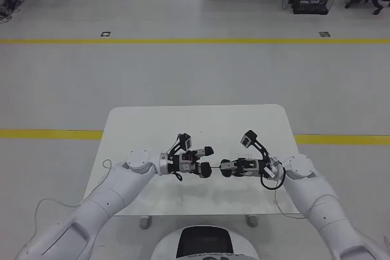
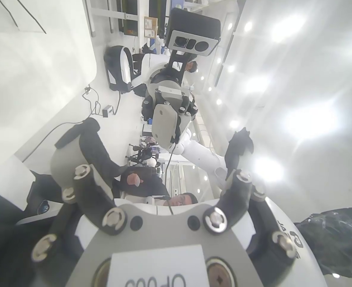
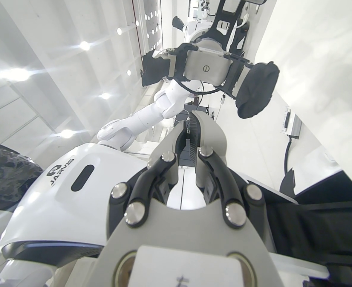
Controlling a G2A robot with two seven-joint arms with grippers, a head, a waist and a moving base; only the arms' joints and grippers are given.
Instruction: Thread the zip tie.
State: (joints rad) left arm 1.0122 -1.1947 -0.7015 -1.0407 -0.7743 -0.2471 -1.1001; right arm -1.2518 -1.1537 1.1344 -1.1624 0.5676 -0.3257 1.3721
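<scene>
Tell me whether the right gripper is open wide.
No, the right gripper stands closed in its wrist view, its jaws almost touching at the tips.

Pale floor (image 1: 195, 78), yellow lines (image 1: 195, 41), white table (image 1: 195, 120).

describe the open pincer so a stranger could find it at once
Over the white table, two white arms point at each other, tips almost meeting. The left pincer ends the arm on the robot's left. Its black padded fingers are spread wide apart, while the right pincer facing it is pinched shut.
</scene>
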